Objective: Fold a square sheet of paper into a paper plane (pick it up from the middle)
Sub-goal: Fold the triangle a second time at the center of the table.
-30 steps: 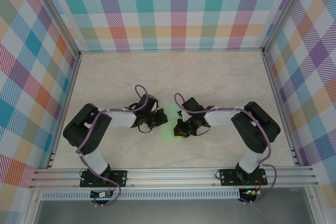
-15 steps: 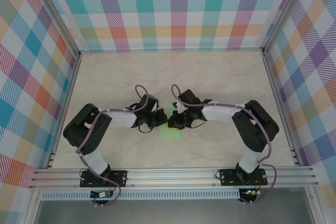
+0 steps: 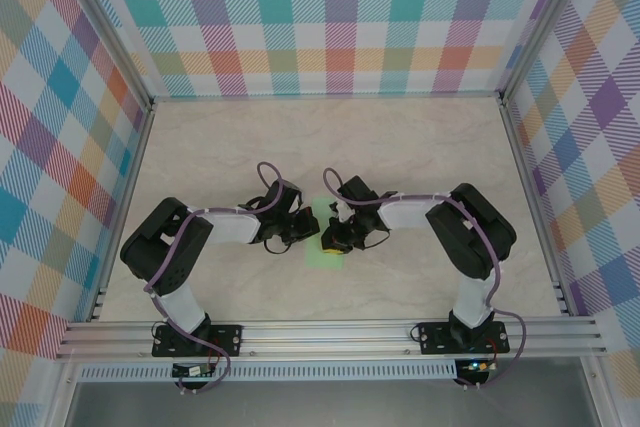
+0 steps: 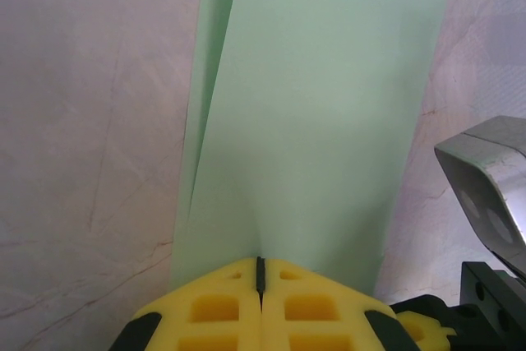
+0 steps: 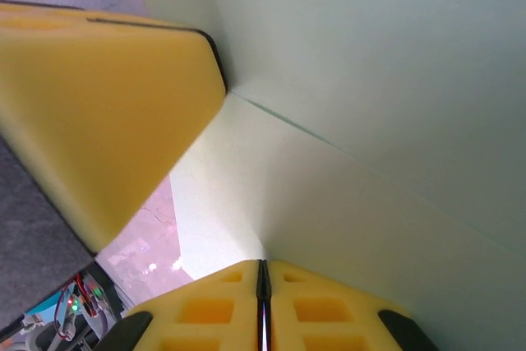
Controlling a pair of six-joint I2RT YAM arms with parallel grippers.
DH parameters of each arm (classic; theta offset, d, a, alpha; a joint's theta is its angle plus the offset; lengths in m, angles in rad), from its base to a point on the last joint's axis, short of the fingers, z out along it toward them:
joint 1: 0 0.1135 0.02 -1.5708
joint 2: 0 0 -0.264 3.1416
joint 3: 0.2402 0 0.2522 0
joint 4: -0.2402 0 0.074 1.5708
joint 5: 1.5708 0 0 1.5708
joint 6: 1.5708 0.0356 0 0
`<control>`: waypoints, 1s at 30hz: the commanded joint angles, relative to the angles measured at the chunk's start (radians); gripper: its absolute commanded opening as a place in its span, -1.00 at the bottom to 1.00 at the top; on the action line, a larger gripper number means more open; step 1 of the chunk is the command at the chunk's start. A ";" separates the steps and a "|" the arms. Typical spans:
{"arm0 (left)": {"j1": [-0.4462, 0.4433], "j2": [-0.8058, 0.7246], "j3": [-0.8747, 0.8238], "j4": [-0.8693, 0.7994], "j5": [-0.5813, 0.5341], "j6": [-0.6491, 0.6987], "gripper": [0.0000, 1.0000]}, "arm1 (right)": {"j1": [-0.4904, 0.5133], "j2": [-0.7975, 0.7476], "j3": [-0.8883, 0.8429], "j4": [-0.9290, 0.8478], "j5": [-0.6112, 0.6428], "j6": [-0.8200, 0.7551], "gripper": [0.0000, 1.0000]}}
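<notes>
One paper plane [image 3: 324, 251], a light green, partly folded sheet, lies mid-desk [image 3: 350, 147] between two arms, each elbow bent outward and each forearm reaching in towards the centre. The left hand [image 3: 300, 232] and right hand [image 3: 336, 239] meet over the sheet, just beside each other. In the left wrist view the left hand [image 4: 260, 265] has its yellow pads pressed flat together, holding down the paper plane [image 4: 312, 121], whose layers fan apart. The right hand [image 5: 263, 267] is likewise closed, sliding over the paper plane [image 5: 370, 80] to press it flat.
</notes>
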 commanded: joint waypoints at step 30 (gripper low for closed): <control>-0.002 0.041 -0.032 -0.101 -0.099 -0.008 -1.00 | -0.018 -0.234 -0.279 -0.070 -0.001 0.019 -0.74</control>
